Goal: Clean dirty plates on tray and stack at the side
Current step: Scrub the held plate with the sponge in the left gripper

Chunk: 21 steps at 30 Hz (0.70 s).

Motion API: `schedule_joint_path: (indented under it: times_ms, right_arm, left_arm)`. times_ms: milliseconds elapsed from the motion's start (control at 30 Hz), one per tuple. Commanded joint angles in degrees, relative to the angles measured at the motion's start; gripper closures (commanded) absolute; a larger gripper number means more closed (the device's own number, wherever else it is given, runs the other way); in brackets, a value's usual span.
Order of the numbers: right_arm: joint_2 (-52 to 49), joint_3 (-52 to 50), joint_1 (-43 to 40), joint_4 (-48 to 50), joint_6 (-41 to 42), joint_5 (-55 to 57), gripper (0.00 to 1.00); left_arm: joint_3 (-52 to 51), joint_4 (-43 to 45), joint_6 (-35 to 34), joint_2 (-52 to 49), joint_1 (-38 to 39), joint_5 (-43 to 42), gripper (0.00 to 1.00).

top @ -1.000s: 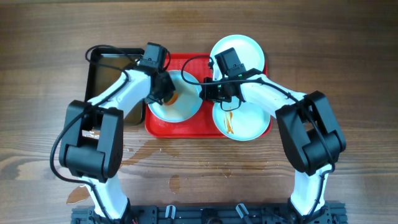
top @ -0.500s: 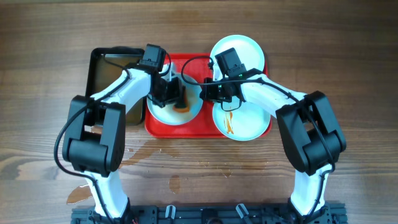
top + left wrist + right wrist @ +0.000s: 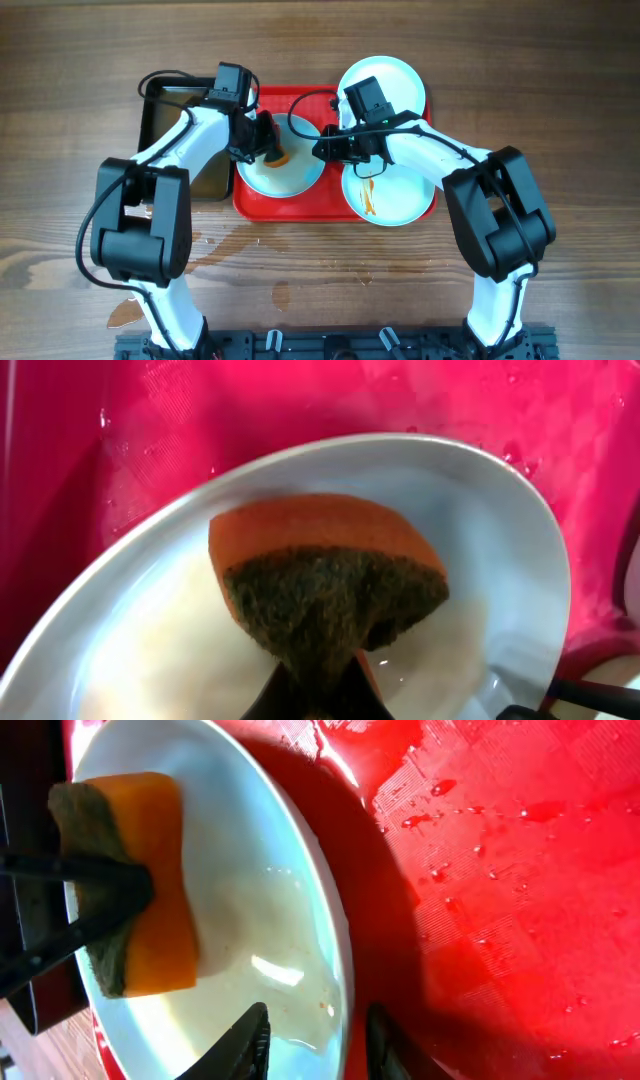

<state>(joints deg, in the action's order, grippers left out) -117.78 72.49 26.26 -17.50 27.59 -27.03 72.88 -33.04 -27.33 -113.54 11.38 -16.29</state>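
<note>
A pale plate [image 3: 290, 175] lies on the red tray [image 3: 300, 205] with its right side raised. My left gripper [image 3: 262, 143] is shut on an orange sponge with a dark scrub side [image 3: 274, 153] and presses it on the plate's left part. The left wrist view shows the sponge [image 3: 330, 575], the wet plate [image 3: 150, 630] and my fingers [image 3: 318, 695]. My right gripper [image 3: 325, 150] is partly open at the plate's right rim; its fingers [image 3: 318, 1040] straddle the rim [image 3: 335, 960], with the sponge [image 3: 155, 890] beyond. A sauce-streaked plate [image 3: 400, 195] and a clean-looking plate [image 3: 390, 85] lie at the right.
A black pan of brownish water [image 3: 170, 120] stands left of the tray. Water puddles [image 3: 240, 240] lie on the wooden table in front of the tray. The red tray floor [image 3: 500, 870] is wet with droplets.
The left gripper swept the sponge a little to the right on the plate, then back to the left. The right gripper loosened its hold on the plate's rim and hardly moved.
</note>
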Motion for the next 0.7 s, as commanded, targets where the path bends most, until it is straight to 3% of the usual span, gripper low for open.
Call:
schedule_joint_path:
  times_ms: [0,233,533,667]
  right_arm:
    - [-0.9,0.6,0.4,0.0,-2.4,0.1,0.69]
    - [-0.9,5.3,5.1,-5.9,-3.4,13.8,0.71]
    - [-2.4,5.3,5.8,-6.8,-1.7,18.0,0.75]
    - [-3.1,5.3,6.1,-8.0,1.1,17.3,0.90]
  left_arm:
    - [0.3,-0.1,-0.6,0.3,0.0,0.9,0.96]
    - [0.3,0.0,-0.6,0.3,0.0,1.0,0.96]
    - [0.3,-0.1,-0.6,0.3,0.0,0.9,0.96]
    - [0.3,-0.2,-0.6,0.3,0.0,0.9,0.96]
